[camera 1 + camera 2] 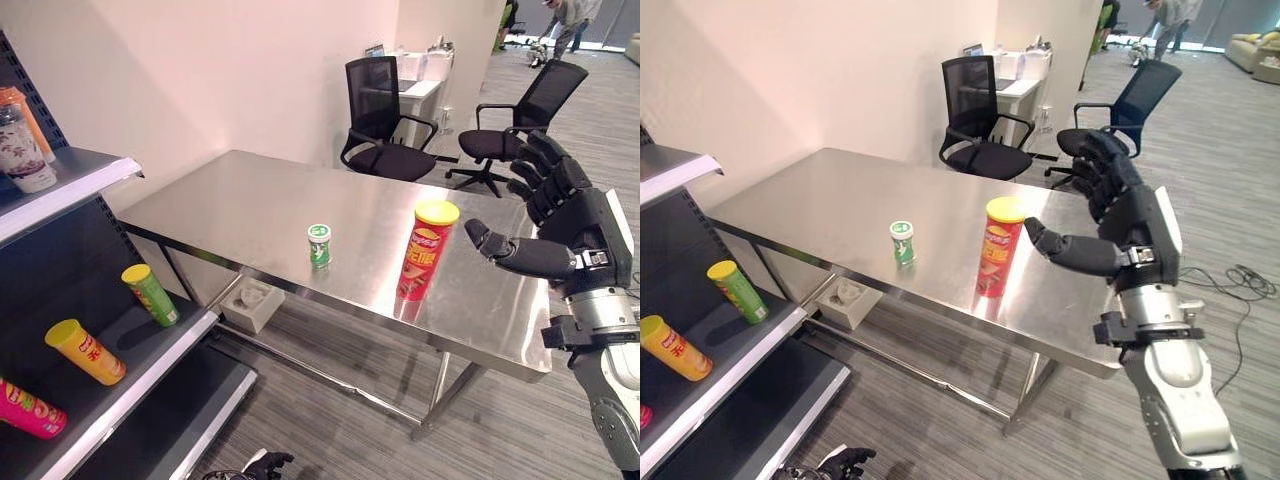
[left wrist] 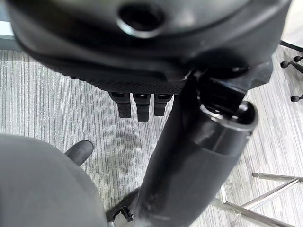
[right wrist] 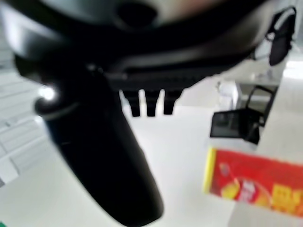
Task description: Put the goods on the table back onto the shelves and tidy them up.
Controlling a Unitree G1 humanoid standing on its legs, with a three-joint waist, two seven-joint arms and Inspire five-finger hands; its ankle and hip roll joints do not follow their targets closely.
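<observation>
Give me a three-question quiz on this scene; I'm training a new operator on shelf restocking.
1. True or false: the right hand is shut on the red can.
2. Which stands nearer the shelf on the table: A) the red can, B) the green cup?
3. Fill in: on the shelf, the yellow can and the green can are both ___, not lying down.

Key
1. False: its fingers are open, beside the can, not touching it.
2. B.
3. Standing upright.
</observation>
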